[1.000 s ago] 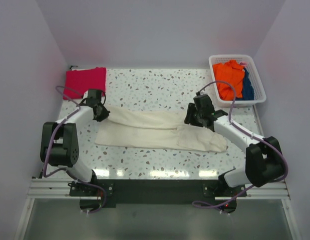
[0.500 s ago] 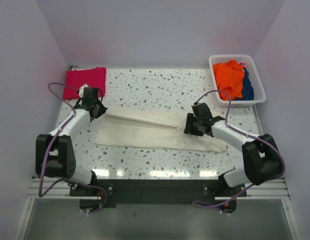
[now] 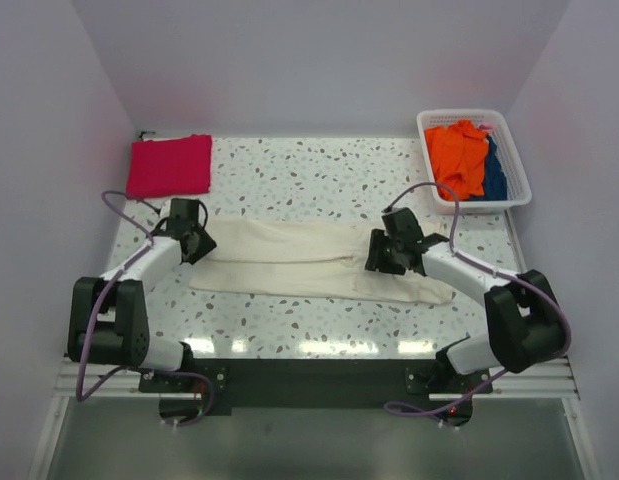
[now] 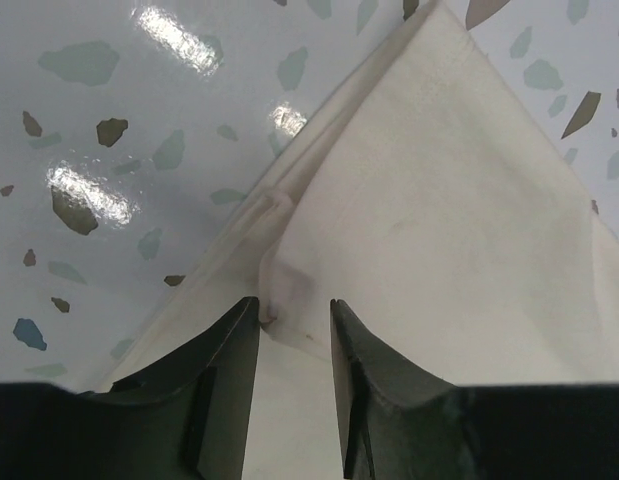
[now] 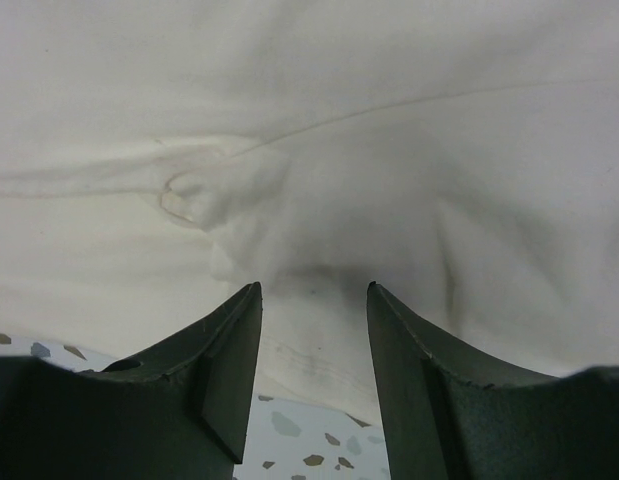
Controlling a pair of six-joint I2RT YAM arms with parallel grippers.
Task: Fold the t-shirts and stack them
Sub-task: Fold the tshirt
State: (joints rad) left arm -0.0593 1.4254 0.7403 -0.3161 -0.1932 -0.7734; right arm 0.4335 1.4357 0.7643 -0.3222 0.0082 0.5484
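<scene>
The cream-white t-shirt lies folded into a long flat strip across the middle of the table. My left gripper is at its left end. In the left wrist view the jaws stand slightly apart over the shirt, with a small cloth pucker at the left fingertip. My right gripper is low over the strip's right part. Its jaws are open over the cloth, gripping nothing. The crimson-pink t-shirt lies folded at the far left corner.
A white basket at the far right holds orange cloth and blue cloth. White walls close in the table on three sides. The speckled tabletop shows between the shirts and the basket.
Both grippers have moved toward the near side, the right one also down onto the cream shirt. The folded layer the left one held up now lies flat on the strip.
</scene>
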